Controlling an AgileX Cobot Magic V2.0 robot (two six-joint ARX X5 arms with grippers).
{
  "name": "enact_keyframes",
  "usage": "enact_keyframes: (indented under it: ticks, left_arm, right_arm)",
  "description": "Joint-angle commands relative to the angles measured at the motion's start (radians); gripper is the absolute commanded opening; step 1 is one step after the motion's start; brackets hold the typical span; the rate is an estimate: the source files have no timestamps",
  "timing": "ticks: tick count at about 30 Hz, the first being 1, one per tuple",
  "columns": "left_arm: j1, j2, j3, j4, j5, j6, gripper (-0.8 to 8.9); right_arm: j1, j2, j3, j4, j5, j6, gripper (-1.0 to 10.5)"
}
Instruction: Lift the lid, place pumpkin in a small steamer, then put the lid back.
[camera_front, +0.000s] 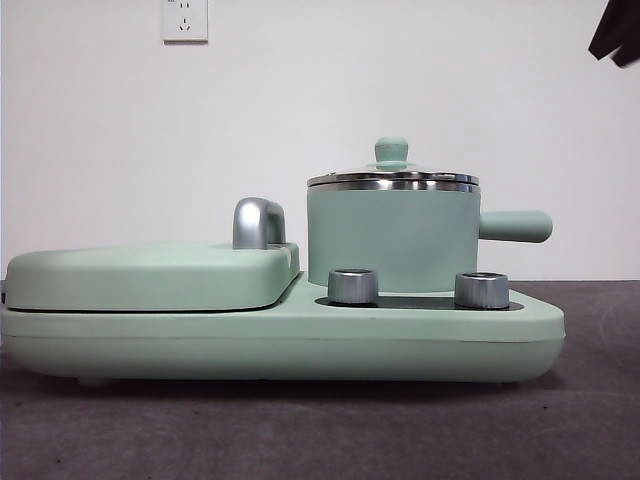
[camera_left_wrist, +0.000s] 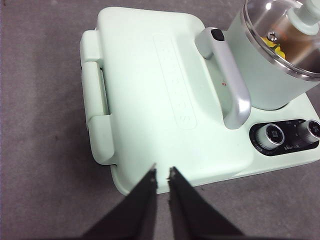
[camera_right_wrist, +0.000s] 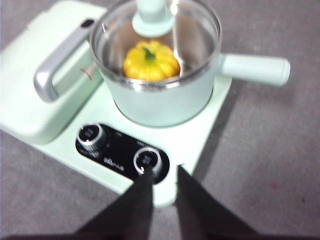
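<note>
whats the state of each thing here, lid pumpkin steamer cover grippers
lid: on the small steamer, closed
pumpkin: inside the small steamer, stem up
small steamer: upright on the base, handle toward the right of the front view
flat cover: shut
left gripper: empty, jaws nearly closed, above the flat cover's edge
right gripper: empty, jaws slightly apart, high up to the right of the small steamer
</note>
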Motion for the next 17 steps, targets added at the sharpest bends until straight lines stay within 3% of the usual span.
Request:
enact_keyframes:
  ticks: [1, 14, 17]
  left_arm:
    - [-0.006, -0.002, 0.007, 0.010, 0.008, 0.001, 0.08]
    - [-0.005, -0.006, 0.007, 0.010, 0.007, 0.001, 0.08]
    - [0.010, -0.021, 0.000, 0.004, 0.006, 0.073, 0.07]
  right_arm:
    - [0.011, -0.002, 0.012, -0.002, -0.036, -0.002, 0.2]
    - [0.010, -0.007, 0.012, 0.007, -0.027, -0.003, 0.2]
    - [0.010, -0.007, 0.012, 0.007, -0.027, -0.003, 0.2]
